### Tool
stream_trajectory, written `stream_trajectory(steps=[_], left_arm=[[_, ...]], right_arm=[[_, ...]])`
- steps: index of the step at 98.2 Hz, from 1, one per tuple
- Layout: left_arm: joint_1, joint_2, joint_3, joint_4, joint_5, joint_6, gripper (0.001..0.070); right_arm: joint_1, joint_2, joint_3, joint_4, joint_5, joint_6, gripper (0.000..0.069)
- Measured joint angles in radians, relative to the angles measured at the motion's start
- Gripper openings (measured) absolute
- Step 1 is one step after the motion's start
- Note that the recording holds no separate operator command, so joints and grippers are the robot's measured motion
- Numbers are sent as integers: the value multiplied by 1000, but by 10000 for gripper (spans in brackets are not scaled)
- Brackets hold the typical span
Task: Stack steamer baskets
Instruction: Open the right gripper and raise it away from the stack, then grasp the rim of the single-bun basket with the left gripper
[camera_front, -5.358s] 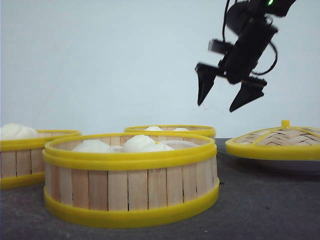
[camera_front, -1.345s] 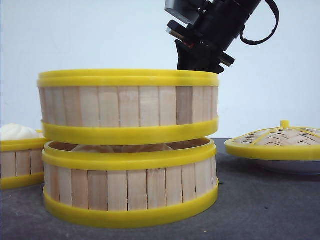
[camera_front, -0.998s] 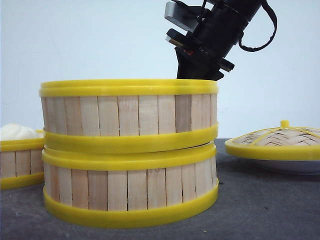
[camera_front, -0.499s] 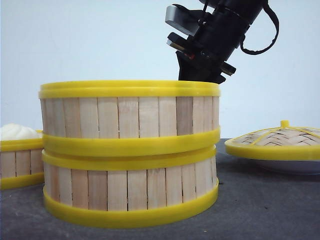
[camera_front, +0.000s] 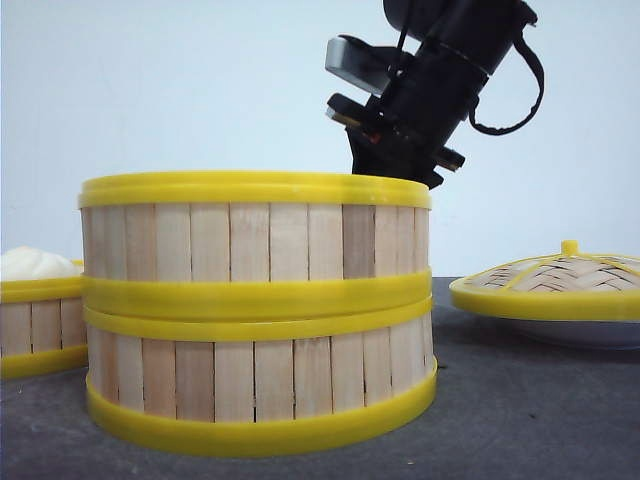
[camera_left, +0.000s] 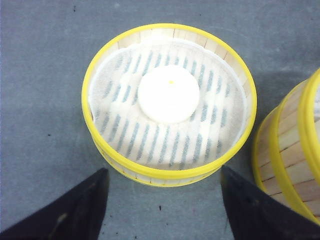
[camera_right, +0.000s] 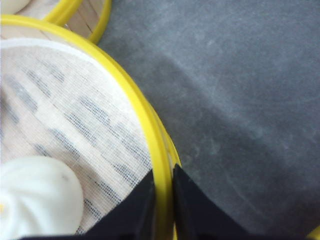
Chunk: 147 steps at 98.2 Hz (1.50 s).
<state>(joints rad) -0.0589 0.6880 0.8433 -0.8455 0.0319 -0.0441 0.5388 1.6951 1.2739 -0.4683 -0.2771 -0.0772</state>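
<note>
- Front view: we see two steamer baskets stacked. The upper basket (camera_front: 255, 235) sits rim to rim on the lower basket (camera_front: 260, 385), level and centred. The right end effector (camera_front: 388, 165) reaches down behind the upper basket's far right rim; its fingertips are hidden by that rim. The third basket (camera_front: 38, 320) stands on the surface (camera_front: 530, 420) at the left edge, apart from the stack. The domed lid (camera_front: 560, 280) lies to the right, well apart.
- Left wrist view: the left end effector (camera_left: 162, 200) hangs released, its two dark fingers (camera_left: 80, 210) spread wide and holding nothing. The third basket (camera_left: 169, 102), with one bun (camera_left: 168, 94) inside, lies directly ahead of the gap between the fingers, and its near wall falls between them. The stack's wall (camera_left: 292, 160) shows just beside it. Being round, the basket has no long axis to align with.
- Right wrist view: the right end effector (camera_right: 162, 200) is clenched on the upper basket's yellow rim (camera_right: 150, 135), one finger inside and one outside.
- Judgement: the left arm is nearer the remaining basket. We judge the coming move turns on lowering straight onto that near wall.
</note>
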Motion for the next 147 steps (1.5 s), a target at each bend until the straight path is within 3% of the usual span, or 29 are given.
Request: stream_trajectory(steps=[10,28,47,71,111,147], left_arm=[[0,0,0,0,0,0,428],[0,0,0,0,-1,0,428],[0,17,0,-2,-1,0,428],[46,147,11,42,-1,0,428],[226,504,154,147,-2,-9,428],[246,774,155,243,-2,-23,428]], right_arm=[[0,0,0,2,-3,4,57],[-10,0,0,8,-9,8,320],[-24,-3,0,6,-18,14,448],[-34,-115,7,-15,-15,14,466],[-31,-417,14,-208,-8,2,467],[-30,-519,14,-321,68,-13,467]])
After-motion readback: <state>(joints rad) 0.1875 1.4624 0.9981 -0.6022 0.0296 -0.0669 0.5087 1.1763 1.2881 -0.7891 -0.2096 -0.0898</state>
